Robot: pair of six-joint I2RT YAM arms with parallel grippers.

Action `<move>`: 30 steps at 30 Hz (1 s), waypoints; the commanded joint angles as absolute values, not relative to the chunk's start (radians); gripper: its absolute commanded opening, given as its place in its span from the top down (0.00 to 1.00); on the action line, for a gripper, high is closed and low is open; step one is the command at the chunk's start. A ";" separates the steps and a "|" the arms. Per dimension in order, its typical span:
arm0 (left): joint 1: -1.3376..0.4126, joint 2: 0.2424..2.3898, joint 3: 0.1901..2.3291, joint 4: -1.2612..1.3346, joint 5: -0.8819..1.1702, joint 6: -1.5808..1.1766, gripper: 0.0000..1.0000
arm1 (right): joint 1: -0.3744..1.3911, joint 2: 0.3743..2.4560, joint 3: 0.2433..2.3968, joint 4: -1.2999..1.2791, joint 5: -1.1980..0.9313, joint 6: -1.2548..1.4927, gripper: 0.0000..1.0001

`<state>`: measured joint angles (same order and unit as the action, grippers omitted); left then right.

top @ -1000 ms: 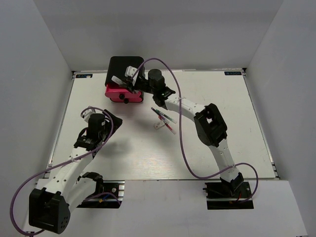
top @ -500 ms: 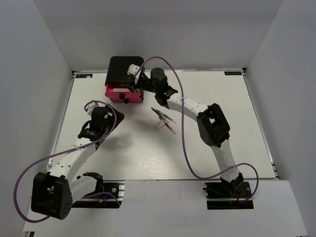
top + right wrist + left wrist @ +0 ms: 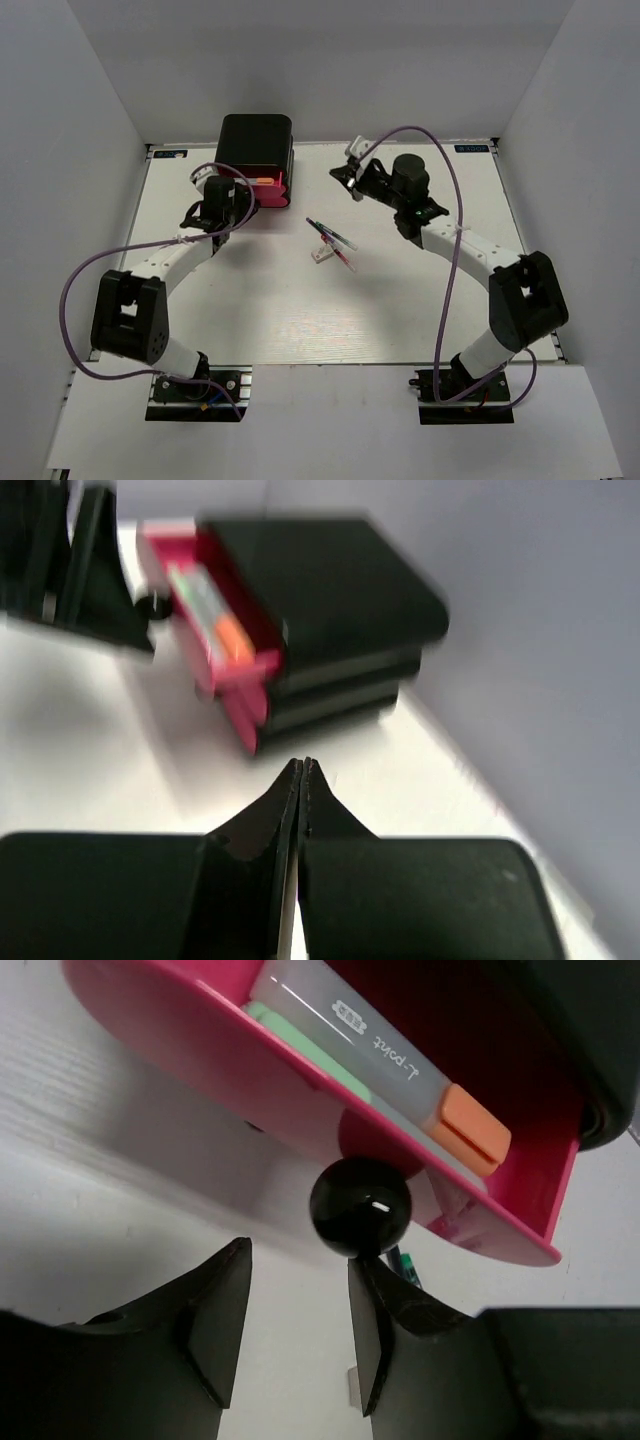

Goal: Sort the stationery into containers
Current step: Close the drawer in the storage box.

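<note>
Drawer (image 3: 200, 1050) stands open from cabinet (image 3: 255, 140), holding orange-ended marker (image 3: 380, 1050) over a pale green piece (image 3: 300, 1050). Left gripper (image 3: 298, 1260) at its knob (image 3: 360, 1207): jaws apart, gripping nothing, knob just ahead of the tips. Right gripper (image 3: 301, 770) right of cabinet, apart from it: jaws pressed together, empty. Pens (image 3: 332, 240) and white block (image 3: 321, 254) lie mid-worktop (image 3: 400, 290).

The orange-ended marker (image 3: 352, 1042) apparently reads "L-point".

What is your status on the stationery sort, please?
Left gripper open, facing knob of open pink drawer. Right gripper shut, empty. Orange-ended marker in drawer; pens, white block loose on table. Nothing blocking knob.
</note>
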<state>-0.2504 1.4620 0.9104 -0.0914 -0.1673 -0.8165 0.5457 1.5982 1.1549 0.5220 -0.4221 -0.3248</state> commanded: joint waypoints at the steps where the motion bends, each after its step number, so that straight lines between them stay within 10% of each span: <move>1: -0.245 1.506 0.994 -0.066 -0.192 -0.782 0.47 | 0.509 1.533 1.043 0.486 -0.405 -0.336 1.00; 30: -0.236 1.723 1.245 -0.163 -0.241 -1.037 0.25 | 0.360 1.407 0.871 0.416 -0.477 -0.278 1.00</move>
